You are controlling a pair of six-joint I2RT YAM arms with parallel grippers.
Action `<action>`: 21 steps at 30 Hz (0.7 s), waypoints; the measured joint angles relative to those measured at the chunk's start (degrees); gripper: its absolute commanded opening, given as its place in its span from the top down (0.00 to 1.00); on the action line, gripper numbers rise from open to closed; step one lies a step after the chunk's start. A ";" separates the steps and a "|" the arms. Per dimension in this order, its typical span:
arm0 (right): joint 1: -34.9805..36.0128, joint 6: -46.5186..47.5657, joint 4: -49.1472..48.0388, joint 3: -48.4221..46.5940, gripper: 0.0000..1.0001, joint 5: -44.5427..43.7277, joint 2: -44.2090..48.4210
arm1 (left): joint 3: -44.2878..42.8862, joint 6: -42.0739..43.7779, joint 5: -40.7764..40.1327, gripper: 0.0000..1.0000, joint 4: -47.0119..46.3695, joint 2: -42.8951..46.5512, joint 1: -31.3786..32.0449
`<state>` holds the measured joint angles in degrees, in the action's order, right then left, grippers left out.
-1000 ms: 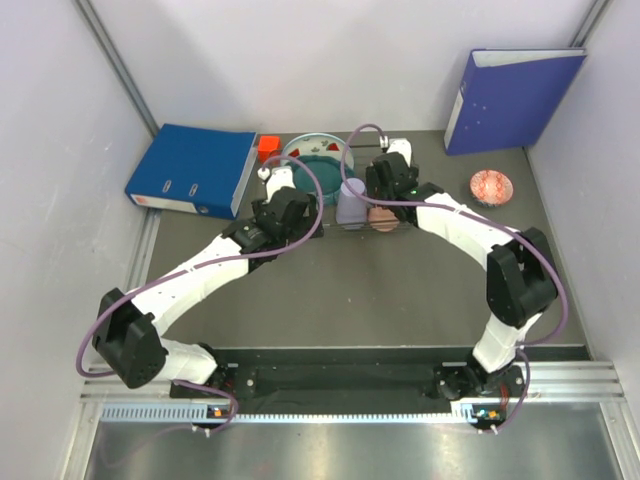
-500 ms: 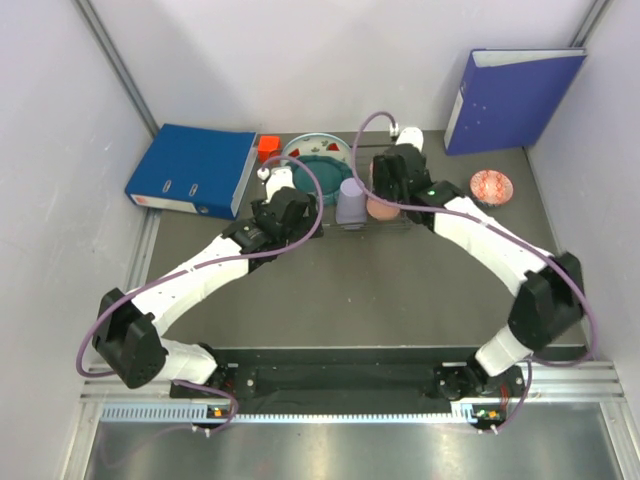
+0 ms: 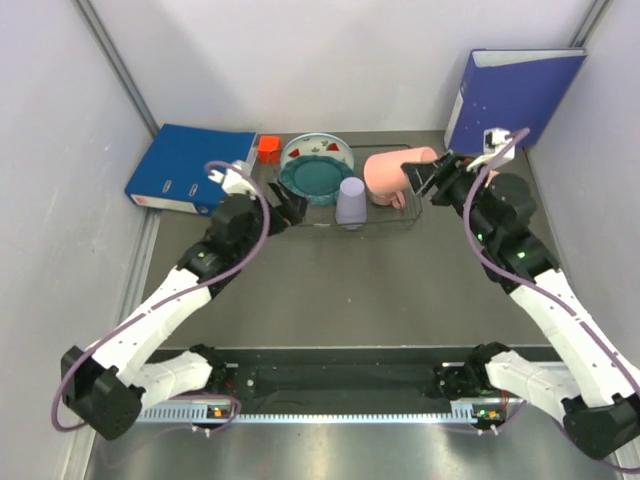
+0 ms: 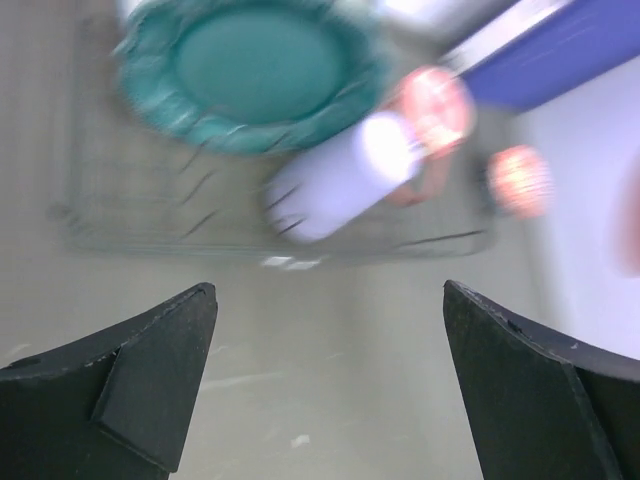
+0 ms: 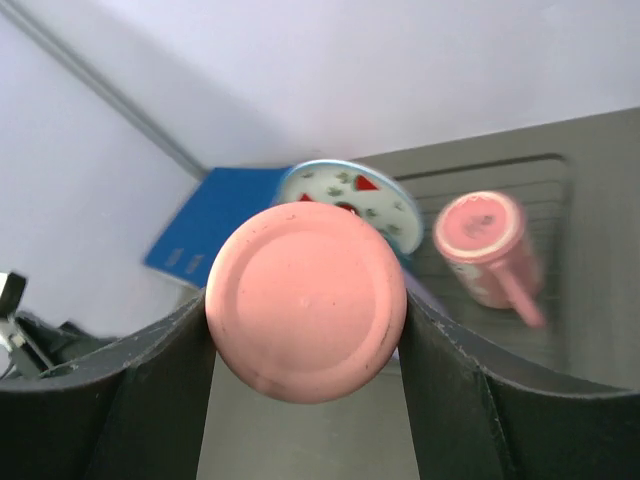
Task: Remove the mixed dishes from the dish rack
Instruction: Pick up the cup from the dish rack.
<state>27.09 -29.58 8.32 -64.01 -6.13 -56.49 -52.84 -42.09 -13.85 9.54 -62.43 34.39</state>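
A: Nearest first. L arm?
B: Left fingers [image 4: 140,380] wide apart, nothing btwn them, just short of the dish rack's [image 3: 385,222] left end, over bare tabletop [image 3: 350,290]. That wrist view is blurred.
A: R arm?
B: Right fingers [image 5: 130,400] clamped on a salmon cup [image 3: 388,168], one finger each side. Cup is on its side, base twd the wrist cam. From above it hangs over the rack's right end; its mouth can't be seen.
A: Inside the rack?
B: Lavender cup [image 3: 351,200] standing by the front wire, mid-rack. Behind it the teal plate [image 3: 312,180] on edge. White plate [image 3: 318,148] w/ red marks is behind that, mostly covered by the teal one. Second salmon cup [image 5: 485,240], w/ handle, base showing, is in the right part. From above the held cup hides part of it.
A: Bowl?
B: Pink bowl [image 4: 520,180] is just a smear right of the rack. From above the R arm covers it.
A: Farther back?
B: Red cube [image 3: 268,146] at the rack's far-left corner, flat blue binder [image 3: 190,168] beside it.
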 measured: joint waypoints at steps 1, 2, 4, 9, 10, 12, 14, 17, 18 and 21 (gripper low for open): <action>-1.31 -1.92 -2.73 3.26 1.00 3.02 1.31 | 1.31 -1.40 3.91 0.06 -2.84 1.49 -2.10; -2.40 -3.96 -5.33 6.12 1.00 5.66 2.23 | 2.25 -2.93 8.22 0.08 -6.14 2.25 -4.22; -3.98 -8.39 -10.97 11.96 1.00 11.52 2.51 | 3.63 -6.10 16.26 0.14 -13.35 2.25 -7.13; -5.03 -19.04 -24.55 22.32 1.00 22.18 1.42 | 8.02 -14.19 33.16 0.23 -32.46 0.22 -8.11; -5.09 -21.16 -27.91 23.69 1.00 23.78 1.05 | 8.57 -15.52 35.60 0.23 -35.23 -0.42 -8.04; -5.14 -24.33 -33.16 25.14 1.00 25.70 0.42 | 9.22 -17.92 39.08 0.23 -39.85 -1.70 -8.07; -5.14 -26.36 -37.09 25.51 1.00 26.93 -0.17 | 10.43 -19.82 41.16 0.23 -43.95 -2.36 -8.07; -5.14 -28.63 -42.53 25.51 1.00 28.22 -1.03 | 12.02 -22.03 43.19 0.26 -47.95 -2.93 -8.07; -5.14 -29.11 -43.71 25.51 1.00 28.48 -1.29 | 12.22 -22.60 43.76 0.27 -48.98 -3.26 -8.07; -5.14 -30.16 -46.45 25.51 1.00 28.92 -2.38 | 12.26 -24.15 45.03 0.29 -51.78 -4.35 -8.04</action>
<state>21.96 -59.75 -38.13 -38.50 22.79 -58.87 -40.58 -66.24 31.18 -42.24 -66.78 26.35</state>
